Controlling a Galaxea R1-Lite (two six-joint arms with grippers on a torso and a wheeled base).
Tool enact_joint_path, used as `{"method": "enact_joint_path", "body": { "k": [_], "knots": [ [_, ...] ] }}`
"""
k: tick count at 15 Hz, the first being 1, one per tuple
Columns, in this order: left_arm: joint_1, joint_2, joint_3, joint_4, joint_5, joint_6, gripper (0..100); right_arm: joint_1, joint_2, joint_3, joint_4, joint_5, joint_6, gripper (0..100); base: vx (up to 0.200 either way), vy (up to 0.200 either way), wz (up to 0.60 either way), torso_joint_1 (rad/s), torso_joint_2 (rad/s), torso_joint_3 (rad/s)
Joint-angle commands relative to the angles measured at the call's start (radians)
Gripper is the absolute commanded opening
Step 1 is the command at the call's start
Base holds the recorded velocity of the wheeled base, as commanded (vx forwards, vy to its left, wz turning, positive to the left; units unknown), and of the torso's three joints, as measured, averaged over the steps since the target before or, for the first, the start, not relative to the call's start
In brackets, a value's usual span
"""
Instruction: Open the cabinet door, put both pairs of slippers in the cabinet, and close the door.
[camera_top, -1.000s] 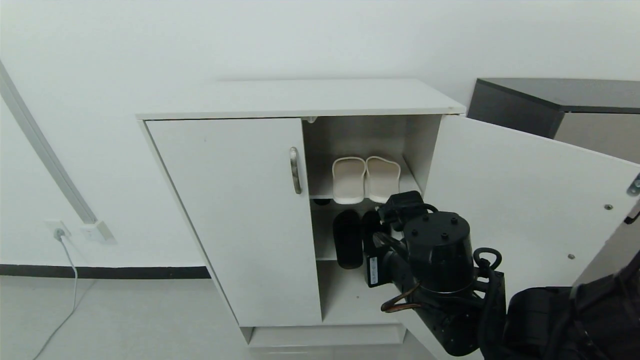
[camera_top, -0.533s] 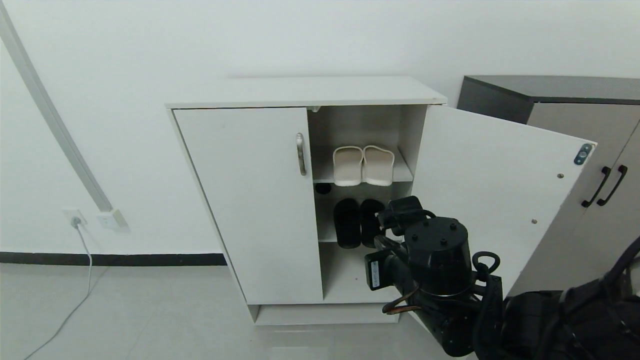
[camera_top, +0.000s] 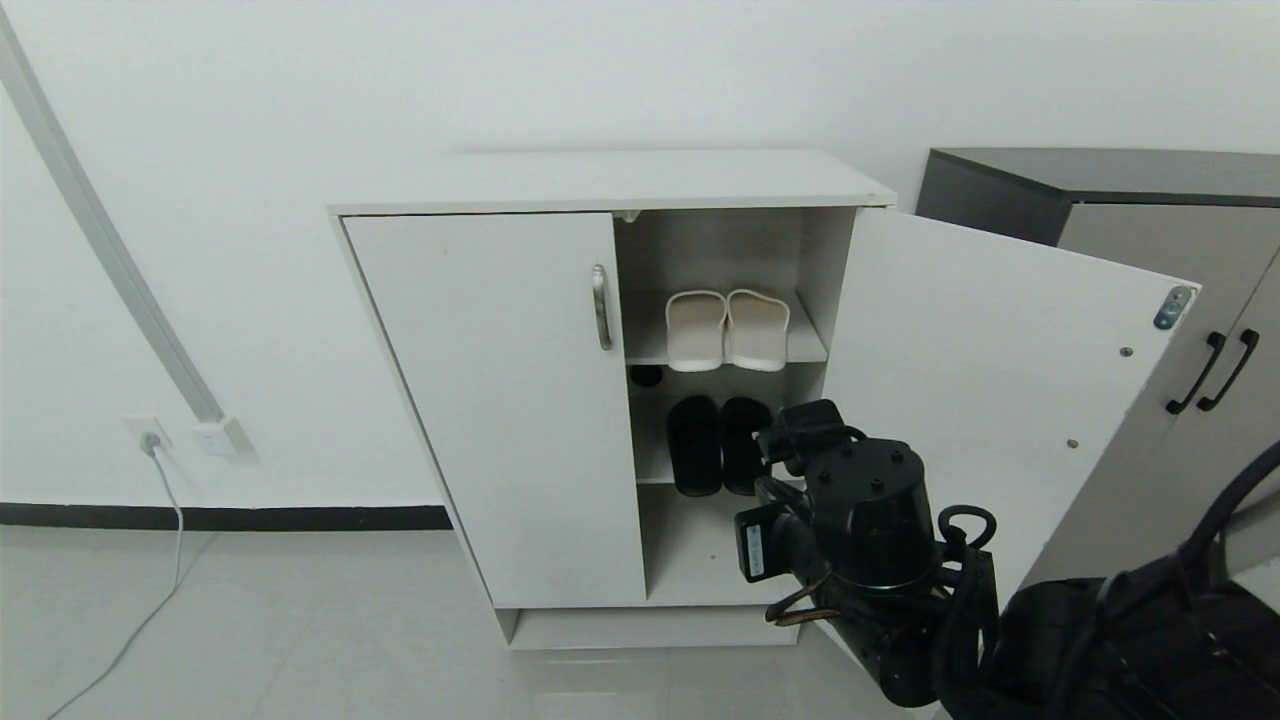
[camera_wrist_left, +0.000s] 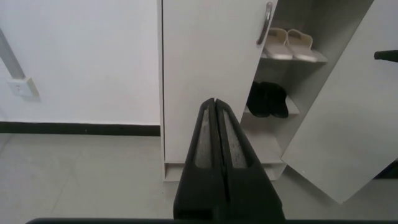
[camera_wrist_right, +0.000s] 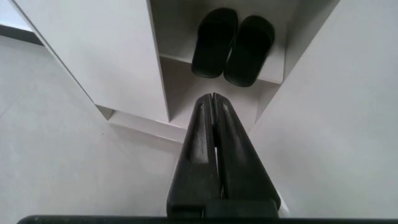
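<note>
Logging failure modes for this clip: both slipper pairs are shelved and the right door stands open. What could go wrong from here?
1. The right gripper, shut and empty, sits low between the open door and the cabinet opening. Swinging the door shut with the arm there could pinch it.
2. The black slippers lie near the front edge of their shelf, so the closing door might catch their heels.

black slippers (camera_top: 695, 445): right one partly behind right arm (camera_top: 865, 510) | open door (camera_top: 990, 370): lower corner hidden
</note>
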Motion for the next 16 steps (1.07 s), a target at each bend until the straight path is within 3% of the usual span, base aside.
{"method": "enact_joint_path", "body": {
  "k": [1, 9, 16],
  "knots": [
    [0.0, 0.0, 0.0, 0.0, 0.0, -0.001, 0, -0.002, 0.014, 0.0, -0.001, 0.002, 0.0, 0, 0.0, 0.0, 0.0, 0.0, 0.0, 0.0],
    [0.0, 0.0, 0.0, 0.0, 0.002, -0.011, 0, -0.01, 0.034, -0.002, -0.001, 0.016, 0.002, 0, 0.0, 0.0, 0.0, 0.001, -0.01, -0.007],
    [0.0, 0.0, 0.0, 0.0, 0.002, -0.012, 0, -0.011, 0.036, -0.002, -0.001, 0.016, 0.0, 0, 0.0, 0.0, 0.0, 0.108, -0.39, -0.277]
  ]
}}
